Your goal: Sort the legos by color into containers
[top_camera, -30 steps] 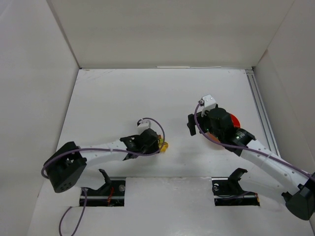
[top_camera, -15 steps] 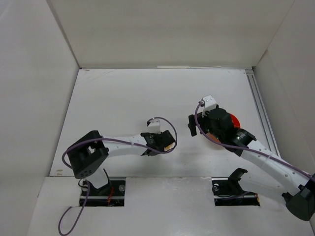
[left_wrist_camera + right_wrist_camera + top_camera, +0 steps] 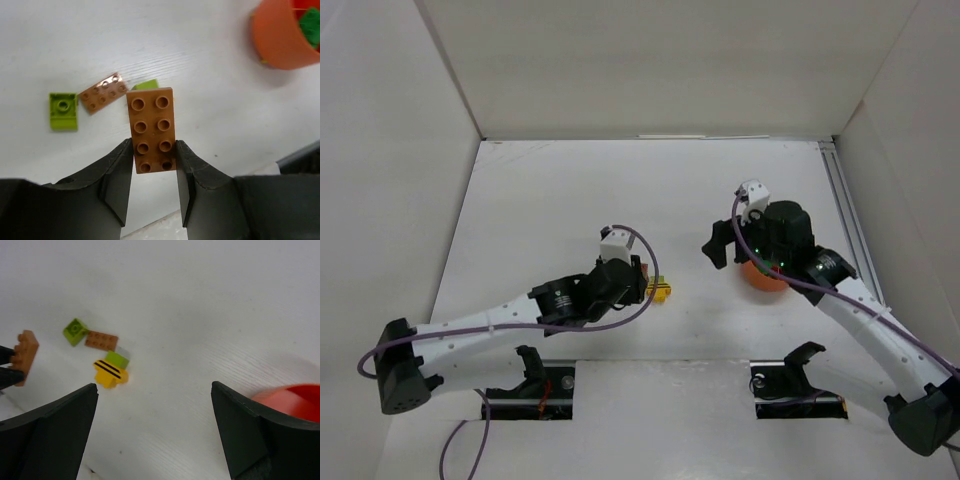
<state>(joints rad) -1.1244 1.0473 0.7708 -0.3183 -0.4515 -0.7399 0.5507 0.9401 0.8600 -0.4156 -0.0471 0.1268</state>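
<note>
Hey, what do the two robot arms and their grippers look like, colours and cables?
The left arm and right arm have white tubular links with bulky black joints and purple cables looping alongside. A small white block sits at each wrist. The left gripper and right gripper have matte black, wedge-shaped fingers.

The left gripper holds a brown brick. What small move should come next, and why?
Probably carry the brown brick toward the orange bowl: the left gripper is shut on it, and the bowl stands apart, to the right.
</note>
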